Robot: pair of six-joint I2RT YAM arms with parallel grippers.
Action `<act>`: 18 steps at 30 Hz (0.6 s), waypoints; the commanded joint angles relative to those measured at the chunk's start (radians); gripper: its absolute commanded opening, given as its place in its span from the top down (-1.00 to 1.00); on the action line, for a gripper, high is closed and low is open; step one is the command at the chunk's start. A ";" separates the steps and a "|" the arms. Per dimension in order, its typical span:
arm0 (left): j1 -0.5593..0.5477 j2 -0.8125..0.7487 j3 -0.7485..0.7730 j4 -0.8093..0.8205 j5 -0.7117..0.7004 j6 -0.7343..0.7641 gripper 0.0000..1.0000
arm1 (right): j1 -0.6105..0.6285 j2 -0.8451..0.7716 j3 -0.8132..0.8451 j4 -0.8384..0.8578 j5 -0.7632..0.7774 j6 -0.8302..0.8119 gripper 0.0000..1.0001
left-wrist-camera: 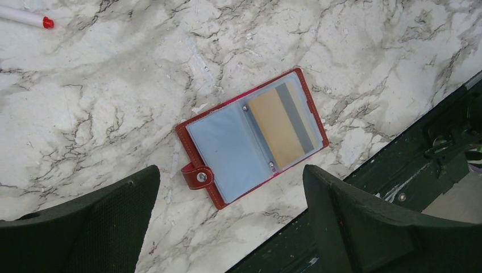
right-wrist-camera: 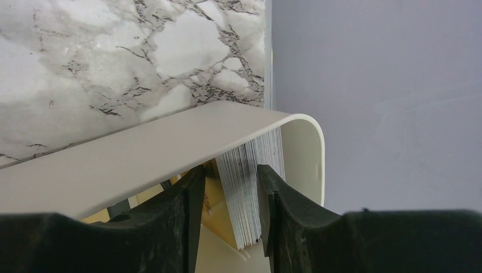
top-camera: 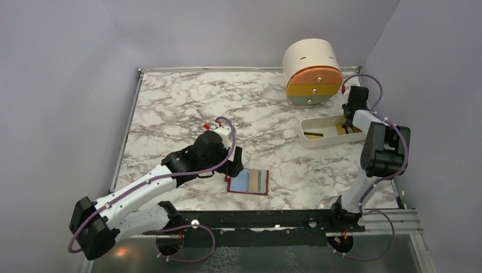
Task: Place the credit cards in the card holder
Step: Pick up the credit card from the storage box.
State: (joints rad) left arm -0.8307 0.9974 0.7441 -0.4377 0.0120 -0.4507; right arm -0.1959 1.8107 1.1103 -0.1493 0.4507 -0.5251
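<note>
On three sides, plain lilac-grey walls (top-camera: pixel 227 28) close round a worktop (top-camera: pixel 187 102) patterned as white marble with grey veining. A thin metal rail (top-camera: pixel 128 131) runs along its left and far edges, and a black strip (top-camera: pixel 256 219) runs along the near edge. Towards the far right corner stands a round cream drawer unit (top-camera: pixel 311 62). Its front shows an orange, a yellow and a grey drawer, each with a small knob. Just in front of it, a white oblong tray (top-camera: pixel 318 143) lies on the marble.

The holder (top-camera: pixel 248 182) lies open and flat near the middle of the near edge, its red border framing clear pockets that face up. Cards (left-wrist-camera: pixel 278 128) show through the pockets in the left wrist view, pale blue on one side and tan with a grey stripe on the other. A red tab with a metal snap stud sticks out from the edge beside the blue pocket. Any print on the cards is too small to read.

The left fingers (top-camera: pixel 234 165) hang above the holder, spread as wide as they go, with nothing between them. The right fingers (top-camera: pixel 347 124) reach down into the right end of the tray. In the right wrist view they stand close on either side of a pack of thin pale-edged cards set on edge against the tray's rounded end wall. I cannot tell whether they are pinching the pack or only flanking it. From above, a tan card with a dark stripe lies flat at the tray's left end and a yellowish one lies by the fingers
</note>
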 commanded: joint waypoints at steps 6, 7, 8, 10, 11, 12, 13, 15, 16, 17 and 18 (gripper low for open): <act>0.009 -0.030 0.001 0.000 -0.027 0.022 -0.98 | -0.005 0.010 0.000 0.042 0.037 -0.015 0.40; 0.011 -0.029 0.003 0.000 -0.026 0.023 -0.98 | -0.005 0.004 0.001 0.043 0.037 -0.016 0.43; 0.011 -0.027 0.003 0.000 -0.025 0.023 -0.98 | -0.005 0.001 0.002 0.044 0.037 -0.018 0.45; 0.013 -0.025 0.004 0.001 -0.026 0.026 -0.98 | -0.005 -0.006 0.002 0.051 0.067 -0.028 0.49; 0.013 -0.025 0.004 0.002 -0.026 0.026 -0.98 | -0.005 -0.008 0.000 0.058 0.074 -0.033 0.51; 0.013 -0.023 0.005 0.002 -0.024 0.026 -0.98 | -0.005 -0.011 -0.002 0.066 0.079 -0.038 0.53; 0.014 -0.025 0.003 0.002 -0.024 0.026 -0.98 | -0.005 -0.011 -0.001 0.068 0.081 -0.041 0.55; 0.015 -0.027 0.002 0.001 -0.024 0.024 -0.98 | -0.005 -0.017 -0.004 0.070 0.077 -0.039 0.59; 0.016 -0.029 0.002 0.001 -0.023 0.024 -0.98 | -0.005 -0.018 -0.004 0.072 0.077 -0.039 0.61; 0.016 -0.029 0.001 0.000 -0.024 0.024 -0.98 | -0.005 -0.019 -0.003 0.070 0.077 -0.039 0.63; 0.017 -0.030 0.001 0.001 -0.024 0.024 -0.98 | -0.005 -0.020 -0.003 0.070 0.078 -0.039 0.65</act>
State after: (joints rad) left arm -0.8192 0.9840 0.7441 -0.4385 0.0090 -0.4374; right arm -0.1909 1.8175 1.1103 -0.1303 0.4786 -0.5472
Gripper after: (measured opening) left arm 0.991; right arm 0.193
